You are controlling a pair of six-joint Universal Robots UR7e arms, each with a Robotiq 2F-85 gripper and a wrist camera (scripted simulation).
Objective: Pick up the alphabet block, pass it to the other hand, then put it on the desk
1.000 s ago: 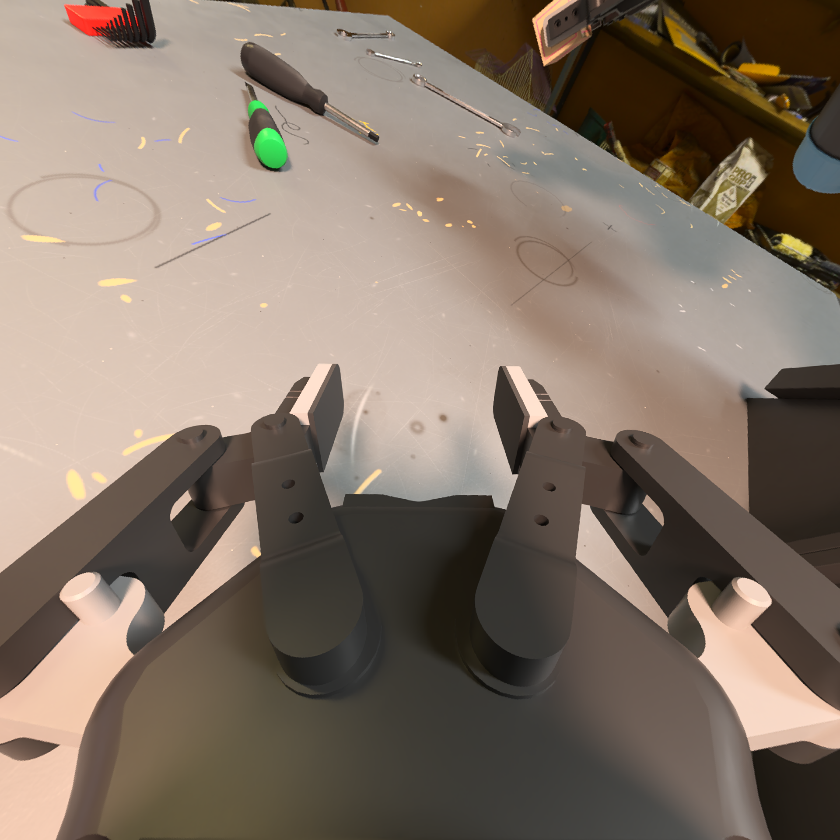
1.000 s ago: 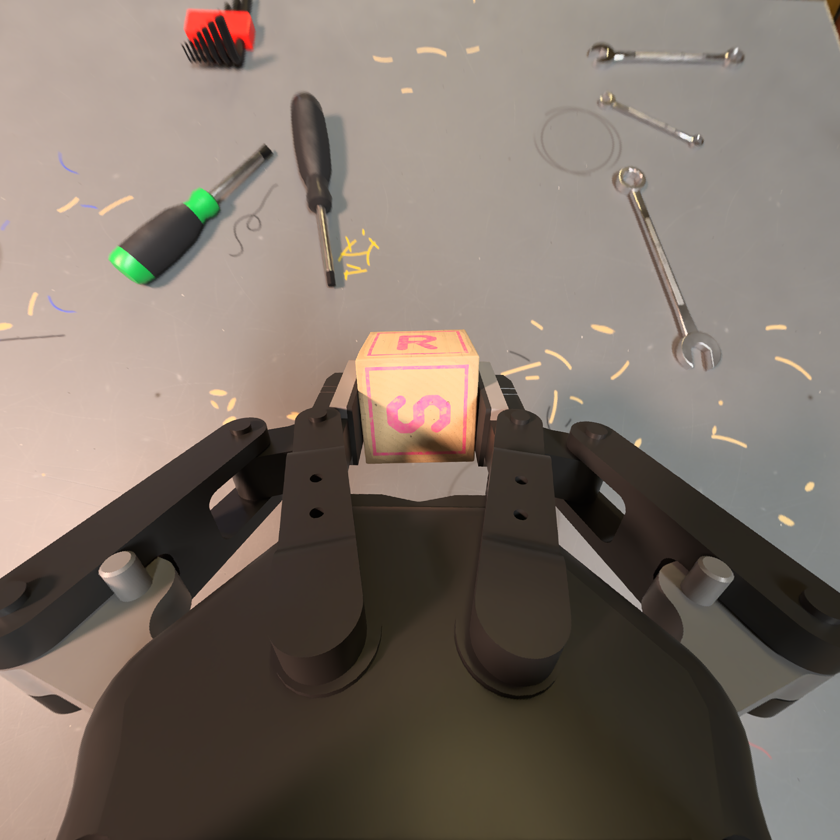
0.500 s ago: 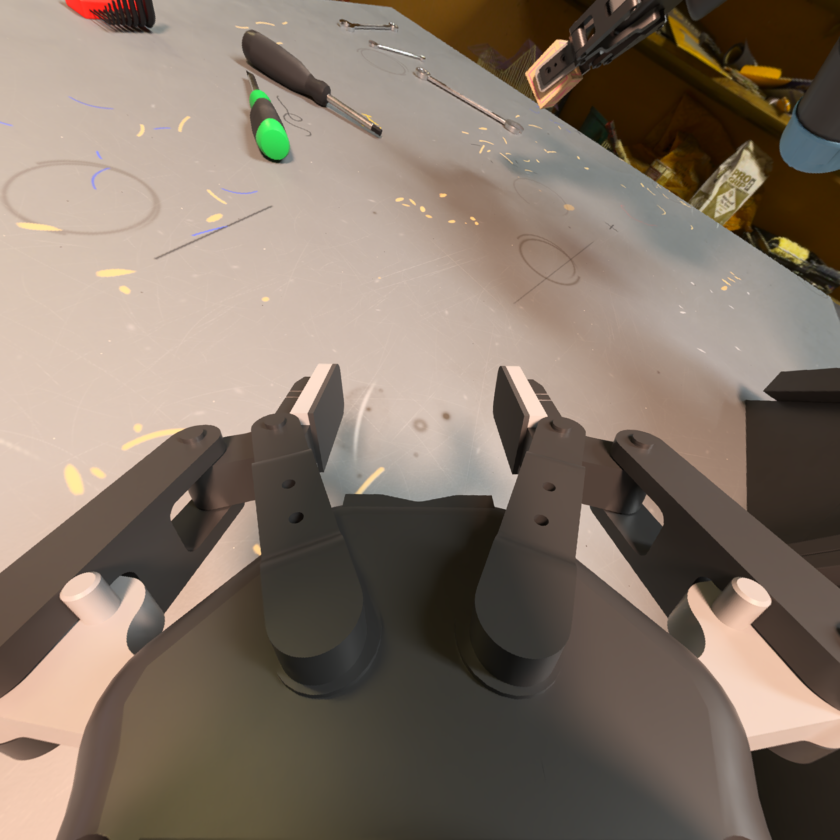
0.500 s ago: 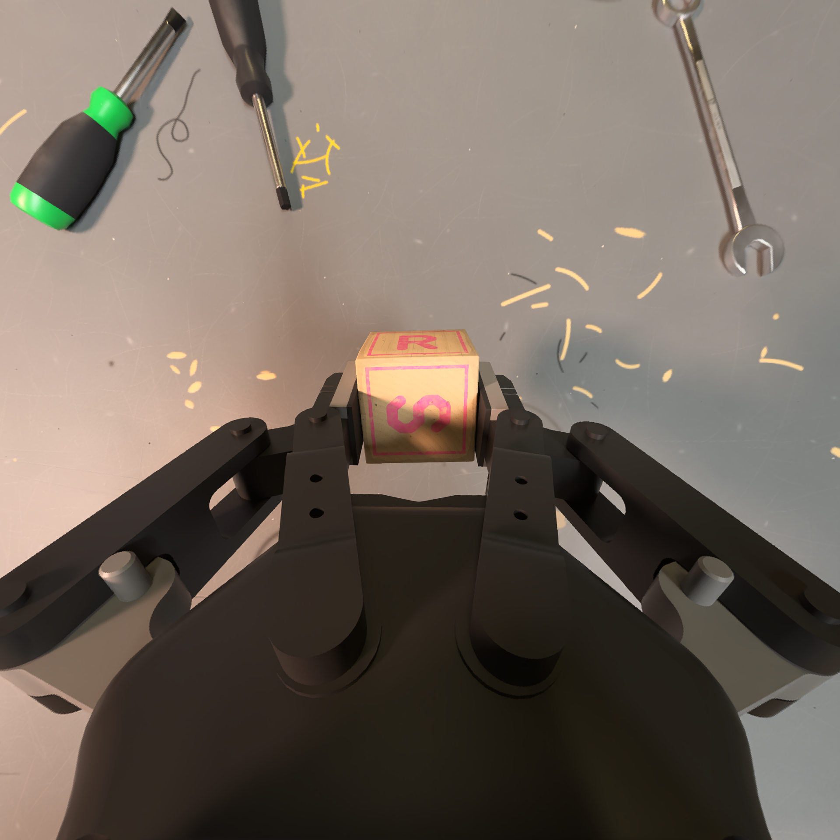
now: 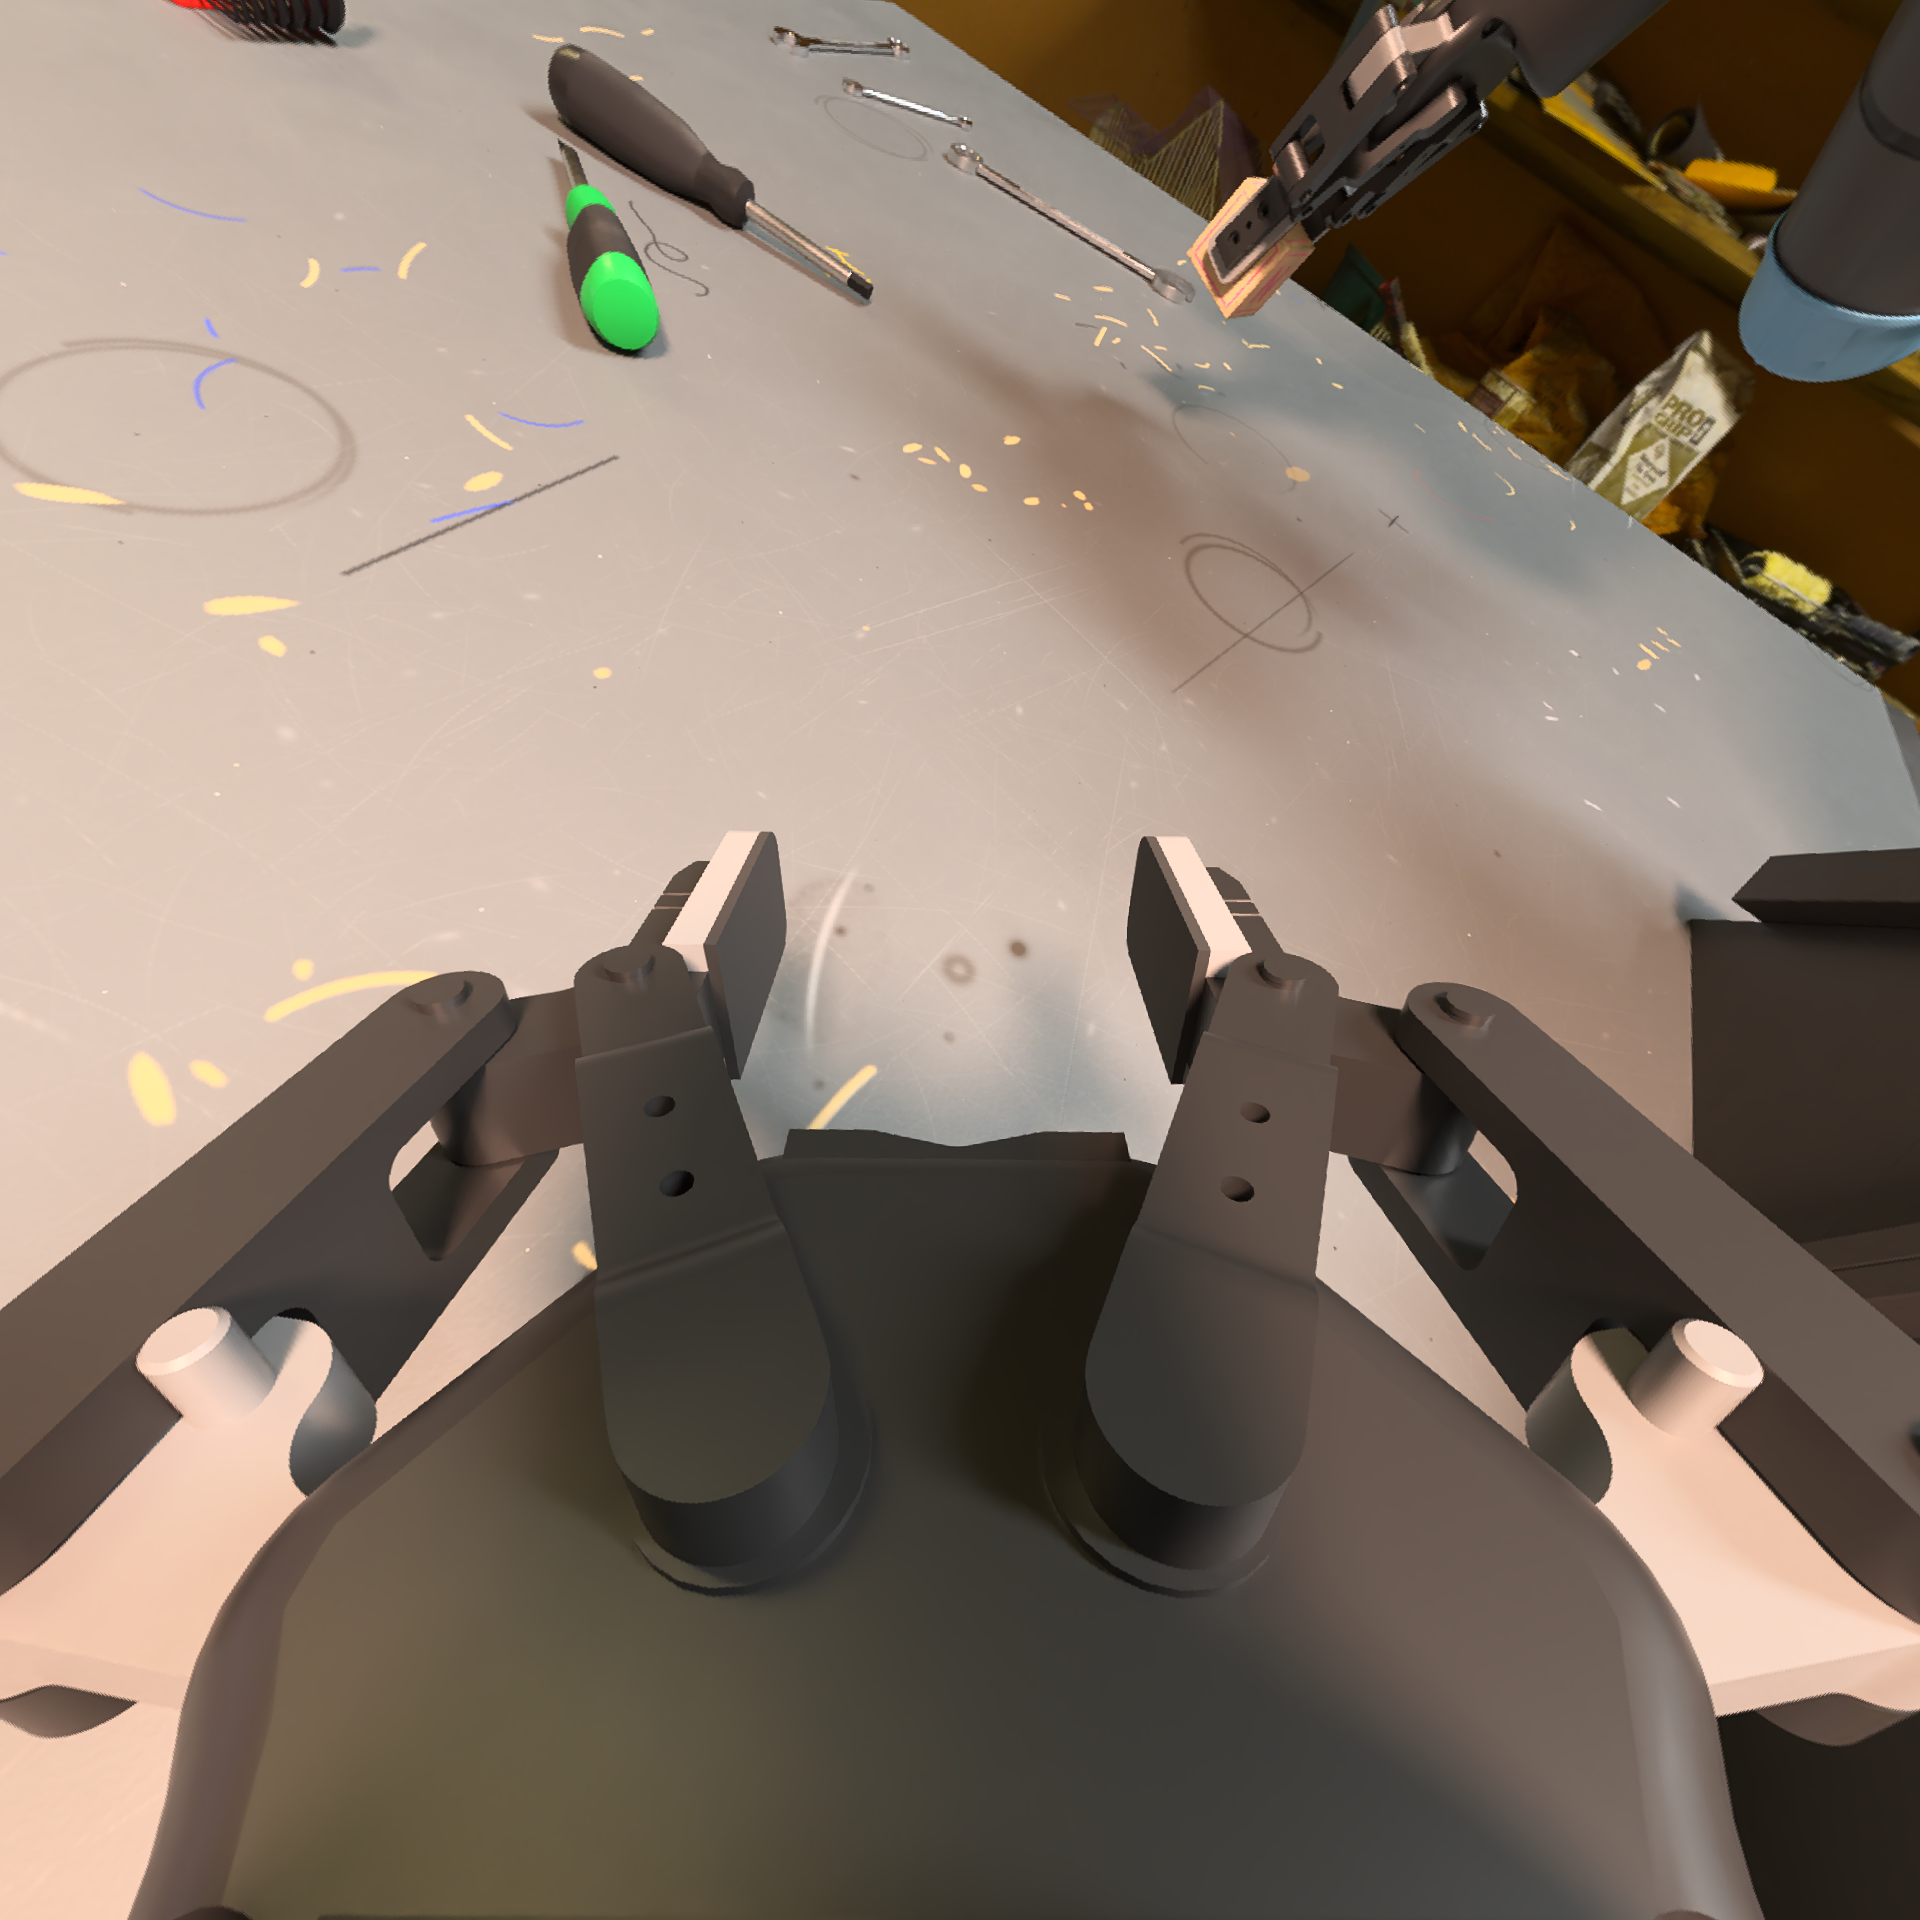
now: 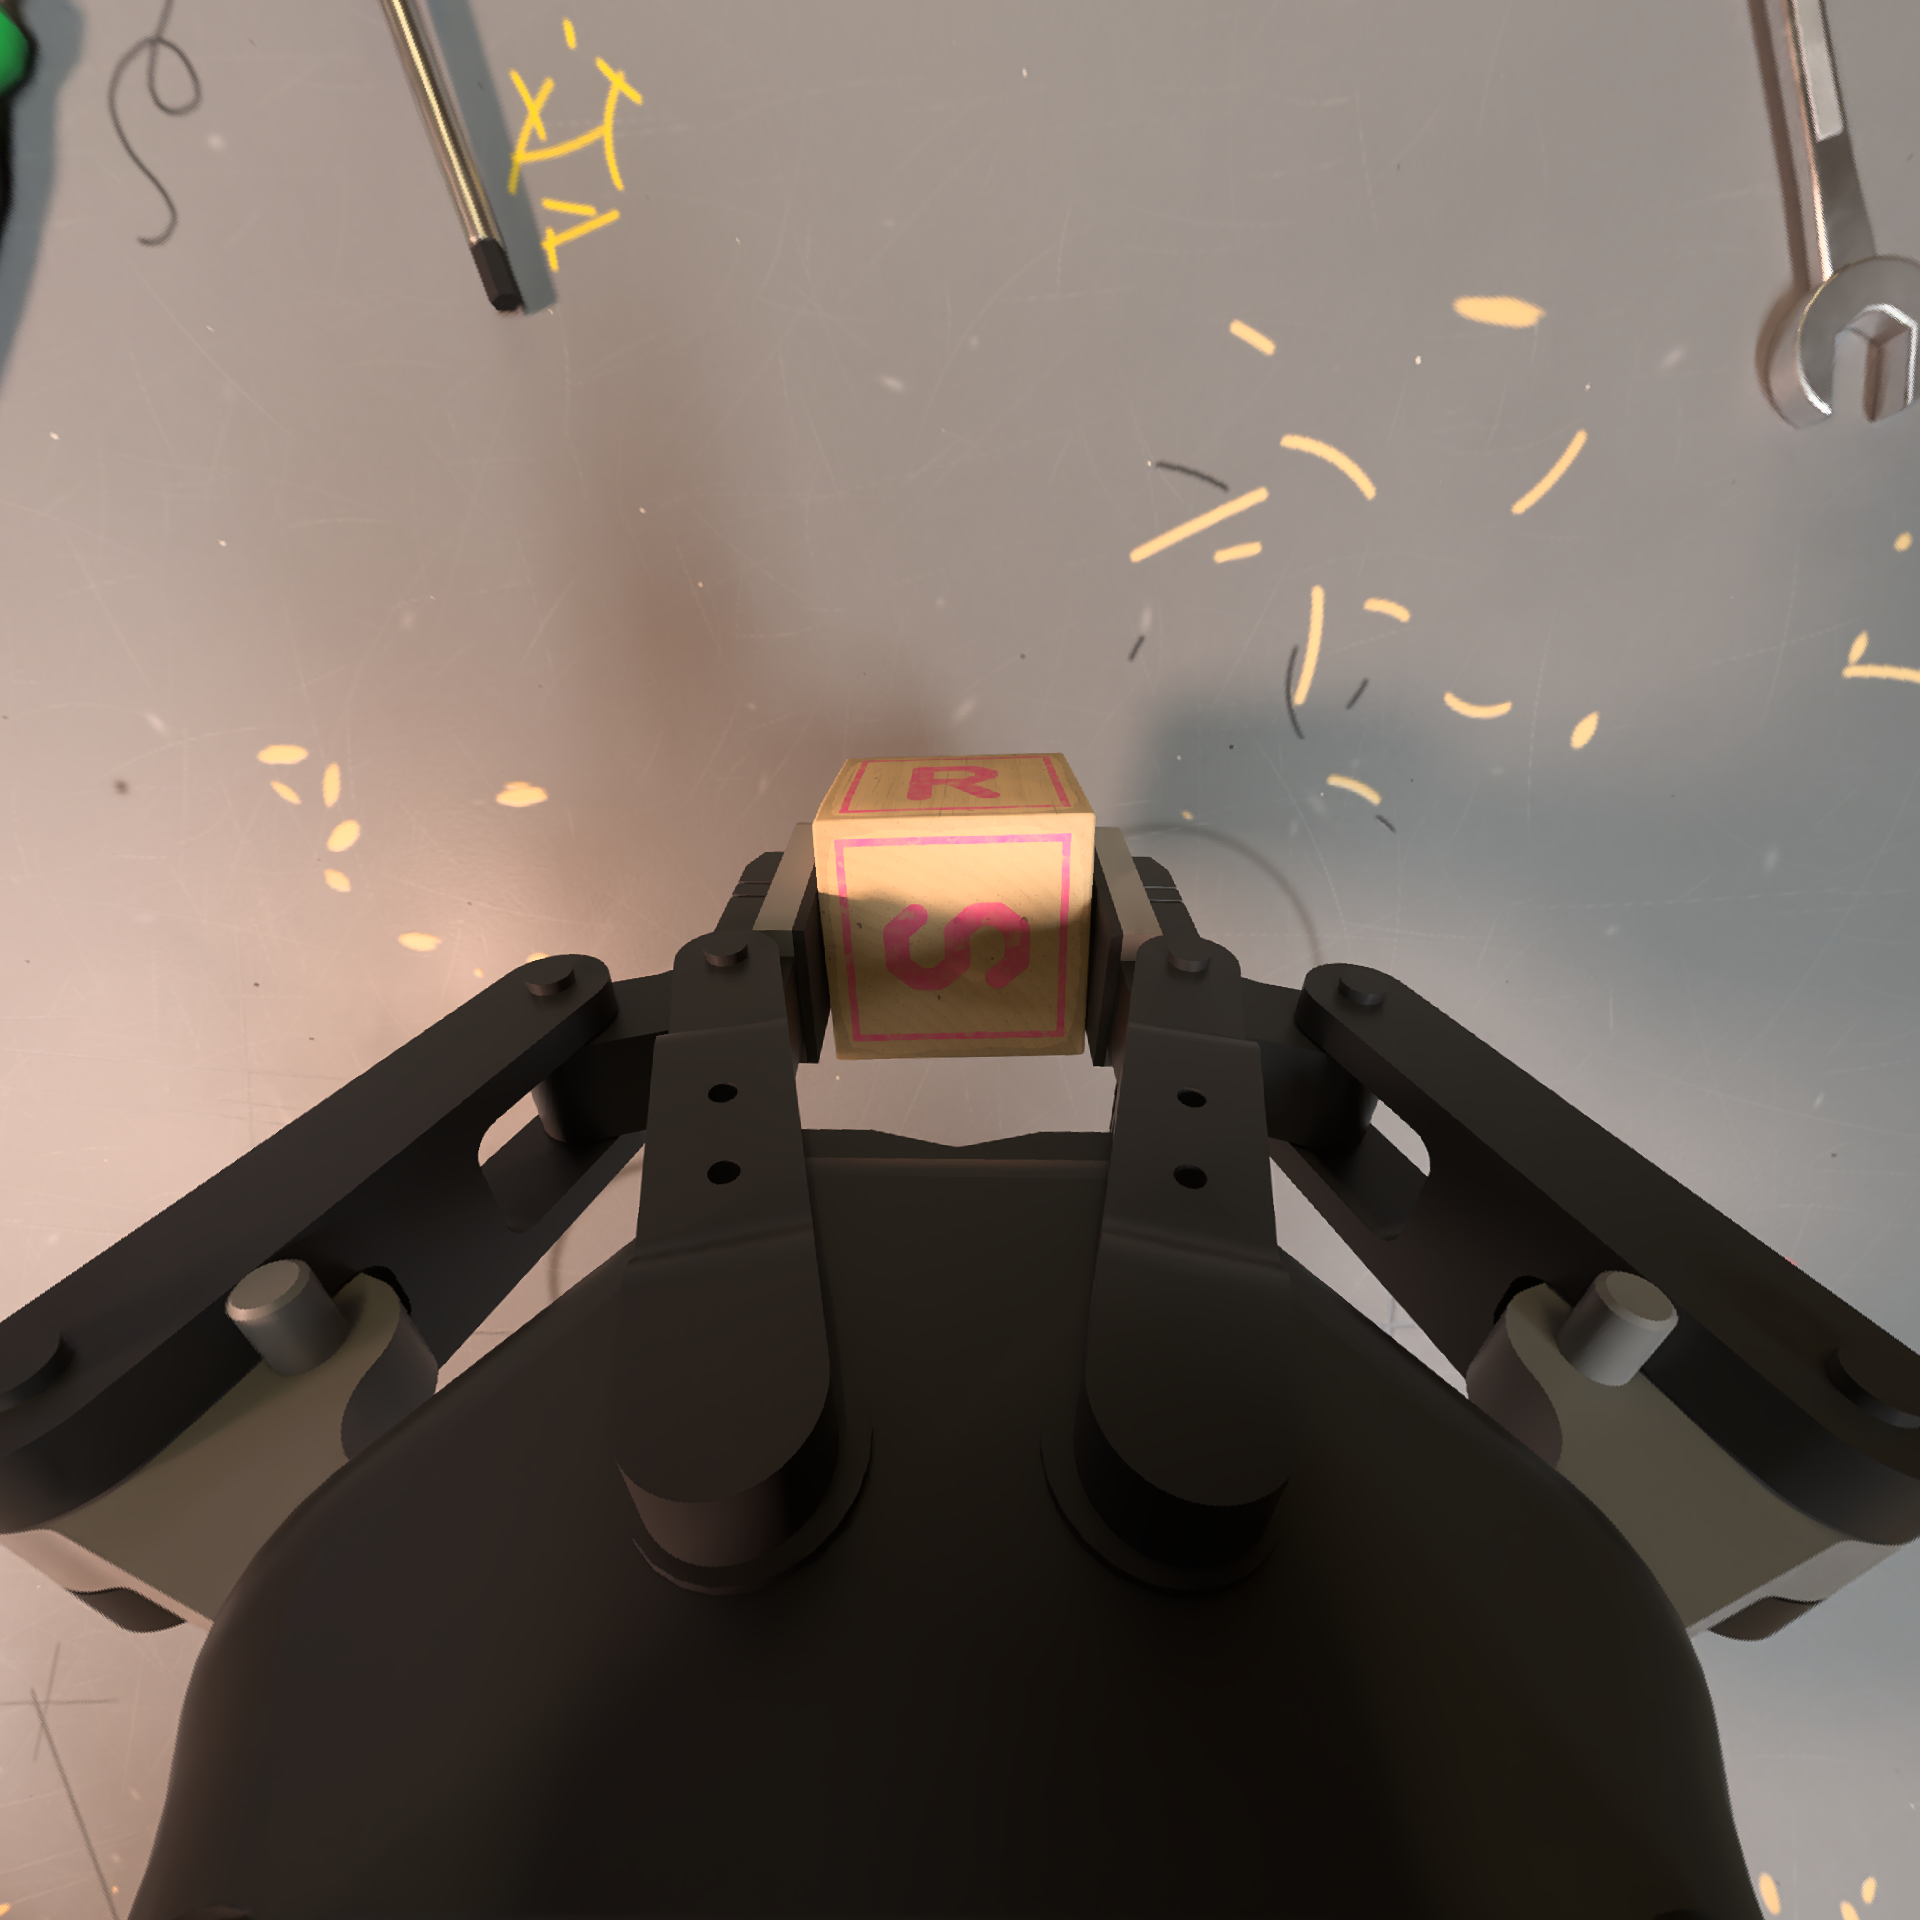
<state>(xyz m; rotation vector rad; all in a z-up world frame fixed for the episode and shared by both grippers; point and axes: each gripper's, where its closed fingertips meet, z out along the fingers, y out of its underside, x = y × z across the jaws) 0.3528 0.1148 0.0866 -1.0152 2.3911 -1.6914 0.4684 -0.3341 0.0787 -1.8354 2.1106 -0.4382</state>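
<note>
My right gripper [image 6: 954, 914] is shut on the alphabet block [image 6: 954, 935], a wooden cube with pink letters and frames, held above the grey desk [image 6: 831, 468]. In the left wrist view the same block [image 5: 1252, 262] shows at the upper right, gripped by the right gripper [image 5: 1262, 244] and hanging over the desk's far edge area. My left gripper [image 5: 956, 914] is open and empty, low over the near part of the desk [image 5: 831, 675], well apart from the block.
A green-handled screwdriver [image 5: 608, 275], a black screwdriver [image 5: 665, 145] and wrenches [image 5: 1070, 223] lie at the far side. A dark box [image 5: 1808, 1039] stands at the right edge. In the right wrist view a screwdriver tip [image 6: 462, 177] and a wrench end [image 6: 1844, 343] lie ahead.
My right gripper has descended toward the desk with the block, so the tools slid up and out of its view. In the left wrist view it moved down and leftward. The left gripper stayed open.
</note>
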